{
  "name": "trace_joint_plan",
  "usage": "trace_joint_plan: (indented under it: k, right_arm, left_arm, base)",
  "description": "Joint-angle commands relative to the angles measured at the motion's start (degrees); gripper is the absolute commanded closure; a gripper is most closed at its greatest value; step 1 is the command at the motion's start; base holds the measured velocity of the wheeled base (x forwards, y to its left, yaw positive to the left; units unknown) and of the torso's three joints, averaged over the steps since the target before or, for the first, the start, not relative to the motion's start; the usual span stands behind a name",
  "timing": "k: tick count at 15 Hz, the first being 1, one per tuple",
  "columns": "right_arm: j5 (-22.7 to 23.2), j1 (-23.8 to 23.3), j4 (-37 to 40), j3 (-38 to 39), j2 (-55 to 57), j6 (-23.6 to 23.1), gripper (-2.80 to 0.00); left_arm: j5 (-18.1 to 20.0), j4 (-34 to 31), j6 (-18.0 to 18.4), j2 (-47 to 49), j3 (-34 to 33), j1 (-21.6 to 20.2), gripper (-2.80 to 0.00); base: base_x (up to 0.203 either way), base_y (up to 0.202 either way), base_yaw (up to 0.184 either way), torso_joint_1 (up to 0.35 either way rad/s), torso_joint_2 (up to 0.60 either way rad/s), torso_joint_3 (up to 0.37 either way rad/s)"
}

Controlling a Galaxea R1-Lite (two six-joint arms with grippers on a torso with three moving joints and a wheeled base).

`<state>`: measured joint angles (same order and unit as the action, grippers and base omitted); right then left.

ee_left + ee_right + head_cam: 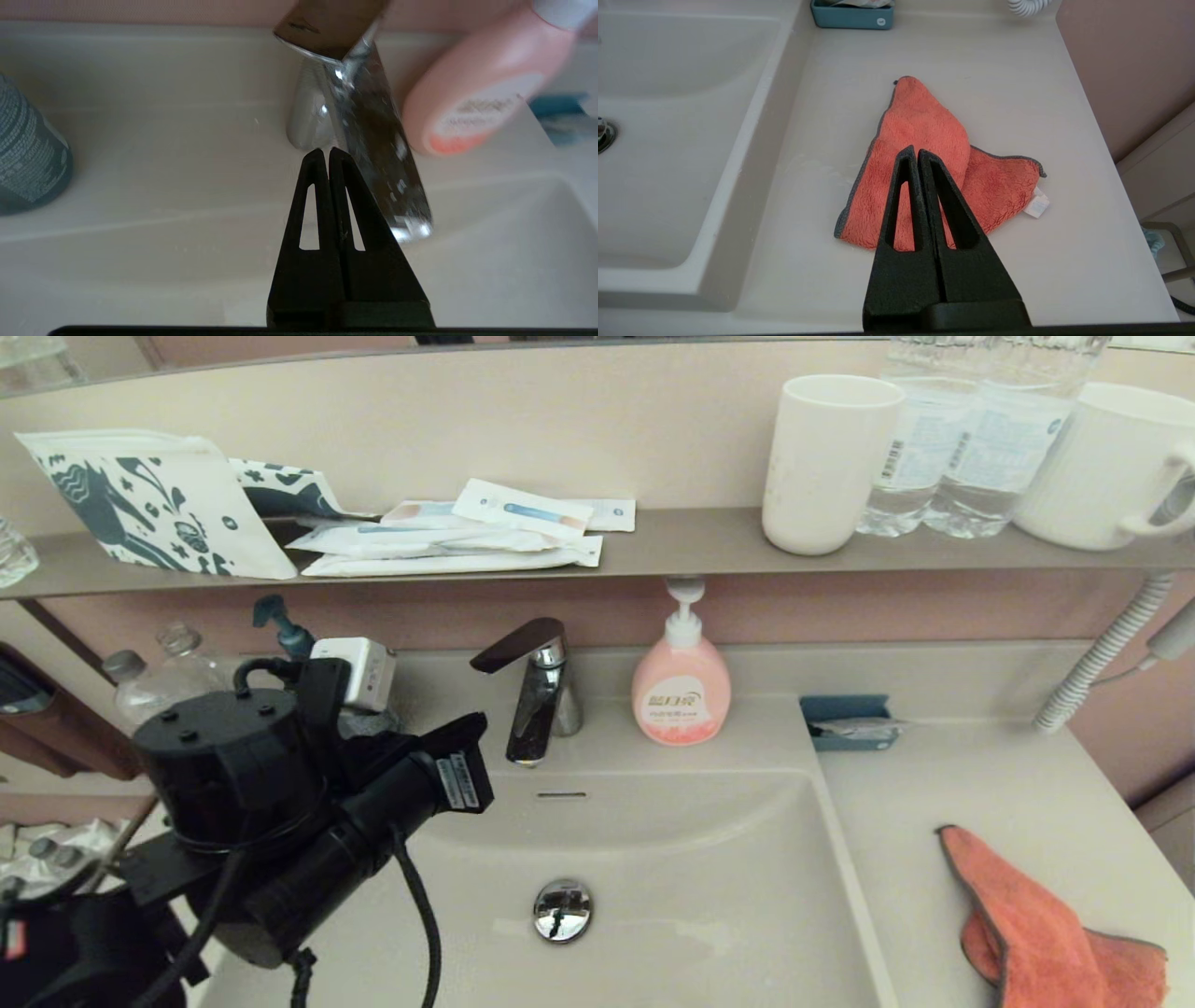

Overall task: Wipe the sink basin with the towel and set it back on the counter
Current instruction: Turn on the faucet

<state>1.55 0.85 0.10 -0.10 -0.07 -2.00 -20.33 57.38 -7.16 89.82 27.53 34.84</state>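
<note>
The orange towel (1036, 933) lies crumpled on the beige counter (980, 775), to the right of the sink basin (709, 868). The basin holds only its chrome drain plug (562, 909). In the right wrist view my right gripper (917, 151) is shut and empty, hovering over the towel (920, 126); whether it touches the cloth is unclear. That arm is out of the head view. My left gripper (325, 151) is shut on nothing, raised over the basin's far left edge with its tips pointing at the faucet's (369, 140) base.
The chrome faucet (537, 695) and a pink soap bottle (681, 686) stand behind the basin. A teal tray (848, 721) sits at the counter's back. A ribbed hose (1102, 658) hangs near the right wall. The shelf (691, 546) above carries cups, bottles and packets.
</note>
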Motion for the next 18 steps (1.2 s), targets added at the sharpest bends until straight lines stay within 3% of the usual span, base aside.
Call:
trace_joint_plan:
  k: [1,4,7,18]
  right_arm:
    - [0.0,-0.1,0.0,0.0,0.1,0.0,0.00]
    - [0.0,0.0,0.0,0.0,0.1,0.0,0.00]
    - [0.0,0.0,0.0,0.0,0.1,0.0,0.00]
    - [0.0,0.0,0.0,0.0,0.1,0.0,0.00]
  left_arm:
    - [-1.3,3.9,0.0,4.5,0.1,0.0,0.00]
    - [-5.0,12.9,1.1,9.5,0.7,0.0,0.00]
    - [-6.4,16.6,2.2,10.6,2.1,-0.5,0.00]
    - [-8.6,16.7,1.9,6.0,4.6,0.0,0.00]
  base:
    - [0.000,0.000,0.000,0.000,0.00,0.000]
    - [0.000,0.000,0.000,0.000,0.00,0.000]
    - [0.000,0.000,0.000,0.000,0.00,0.000]
    - [0.000,0.000,0.000,0.000,0.00,0.000]
